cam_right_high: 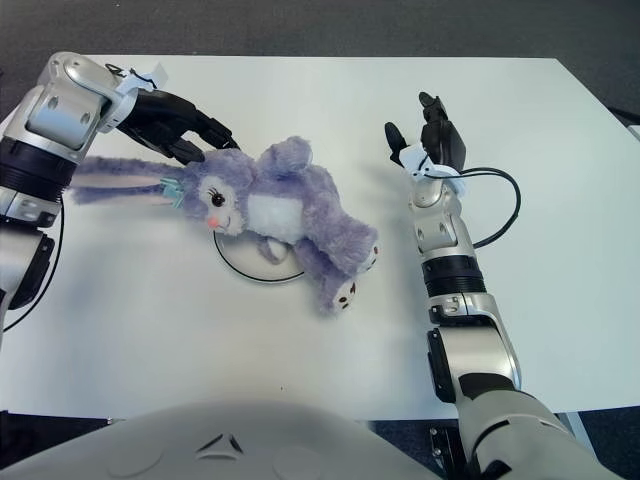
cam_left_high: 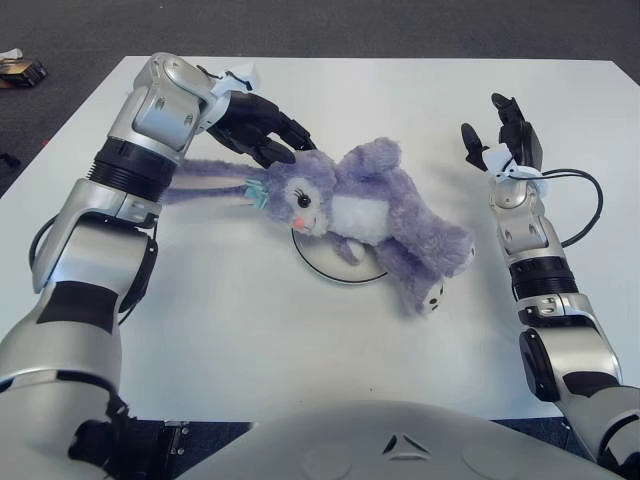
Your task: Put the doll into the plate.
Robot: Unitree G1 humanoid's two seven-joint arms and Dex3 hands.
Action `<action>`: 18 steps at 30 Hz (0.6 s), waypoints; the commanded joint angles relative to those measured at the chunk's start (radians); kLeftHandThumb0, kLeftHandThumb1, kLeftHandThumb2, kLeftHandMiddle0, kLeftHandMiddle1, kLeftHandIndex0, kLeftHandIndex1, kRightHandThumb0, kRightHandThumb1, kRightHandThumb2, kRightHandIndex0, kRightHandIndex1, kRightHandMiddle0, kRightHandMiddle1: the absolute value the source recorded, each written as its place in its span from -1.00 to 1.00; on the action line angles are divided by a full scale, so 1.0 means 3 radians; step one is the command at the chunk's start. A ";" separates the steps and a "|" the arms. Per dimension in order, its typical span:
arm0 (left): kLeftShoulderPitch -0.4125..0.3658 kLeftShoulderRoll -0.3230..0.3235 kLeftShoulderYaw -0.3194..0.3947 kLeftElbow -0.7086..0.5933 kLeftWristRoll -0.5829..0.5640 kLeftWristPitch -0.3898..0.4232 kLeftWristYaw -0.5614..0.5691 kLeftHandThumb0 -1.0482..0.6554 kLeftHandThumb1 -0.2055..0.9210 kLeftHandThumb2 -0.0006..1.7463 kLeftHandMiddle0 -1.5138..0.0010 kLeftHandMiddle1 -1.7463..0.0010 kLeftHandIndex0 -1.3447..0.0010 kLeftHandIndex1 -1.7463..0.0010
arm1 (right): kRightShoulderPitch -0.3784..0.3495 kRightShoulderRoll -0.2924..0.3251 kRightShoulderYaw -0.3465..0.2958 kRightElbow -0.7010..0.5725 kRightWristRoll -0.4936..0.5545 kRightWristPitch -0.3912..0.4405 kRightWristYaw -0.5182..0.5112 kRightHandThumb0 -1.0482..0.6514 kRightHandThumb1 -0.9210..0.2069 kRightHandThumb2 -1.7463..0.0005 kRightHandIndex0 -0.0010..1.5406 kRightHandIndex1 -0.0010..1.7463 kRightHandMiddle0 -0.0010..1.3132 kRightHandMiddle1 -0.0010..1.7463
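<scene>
The doll (cam_left_high: pixel 370 212) is lying across the plate (cam_left_high: pixel 335 268) on the counter (cam_left_high: pixel 220 330), ears trailing left; the left hand (cam_left_high: pixel 255 125) is hovering at its head, fingers apart, apparently releasing; the right hand (cam_left_high: pixel 505 135) is idling open beside it.

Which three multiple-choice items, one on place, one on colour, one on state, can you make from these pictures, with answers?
1. Where does the doll lie?
A. over the plate
B. on the floor
C. at the table's near edge

2. What colour is the doll?
A. green
B. purple
C. red

3. How is the left hand?
A. clasping the plate
B. open, fingers by the doll's head
C. under the table

Answers: 1 A, its body covers most of the plate; 2 B, purple fur with a white belly; 3 B, its fingers are spread. The right hand shows right of the doll.
</scene>
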 commanded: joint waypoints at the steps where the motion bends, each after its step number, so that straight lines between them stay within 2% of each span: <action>1: -0.0089 0.0060 -0.0013 -0.0014 0.0016 -0.0072 -0.0057 -0.52 0.86 -0.99 0.40 0.99 0.45 0.93 | -0.0031 -0.0037 -0.0025 0.0045 0.0004 -0.0031 -0.0022 -0.75 -1.00 0.16 -0.52 -0.99 -0.63 -0.70; 11: -0.0123 0.0058 0.0026 0.0047 -0.0034 -0.0047 -0.0124 -0.56 0.86 -1.00 0.59 1.00 0.56 0.99 | -0.0030 -0.0033 -0.0026 0.0046 0.0001 -0.0020 -0.0023 -0.75 -1.00 0.16 -0.52 -0.99 -0.63 -0.69; 18: -0.0183 0.0017 0.0234 0.0300 -0.0257 -0.0197 -0.0147 -0.55 0.87 -1.00 0.64 1.00 0.63 1.00 | -0.0018 -0.0032 -0.0028 0.0034 0.0000 -0.0001 -0.0018 -0.75 -1.00 0.16 -0.52 -0.99 -0.64 -0.69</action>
